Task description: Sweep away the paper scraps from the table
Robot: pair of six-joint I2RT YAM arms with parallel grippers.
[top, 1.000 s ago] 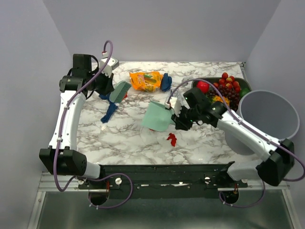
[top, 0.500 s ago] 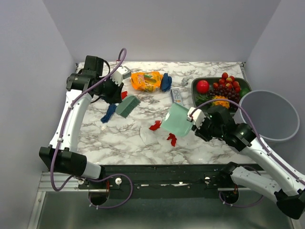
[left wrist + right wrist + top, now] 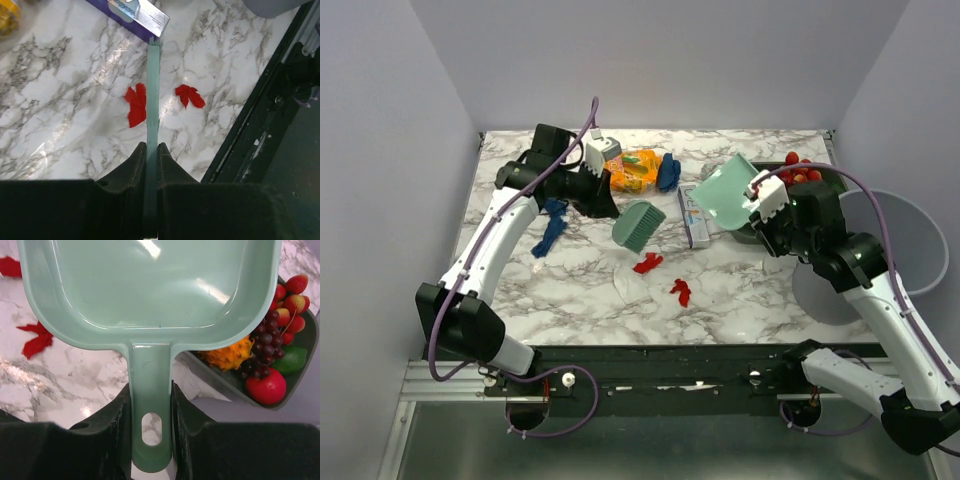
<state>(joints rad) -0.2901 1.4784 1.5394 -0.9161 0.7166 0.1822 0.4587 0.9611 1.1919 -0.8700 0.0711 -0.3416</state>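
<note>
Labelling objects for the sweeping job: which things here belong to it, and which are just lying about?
Job: red scraps, blue scraps, brush, dustpan, likely the grey bin.
Lying about: snack bag, fruit tray, purple box.

3 red scraps [image 3: 647,263], 2 blue scraps [image 3: 667,172], 1 ea. brush [image 3: 640,224], dustpan [image 3: 725,192], bin [image 3: 920,240].

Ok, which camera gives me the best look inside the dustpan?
Right wrist: the dustpan fills the frame, its inside bare, its handle in the right pincer. The top view shows it small and tilted. The left wrist view misses it.
</note>
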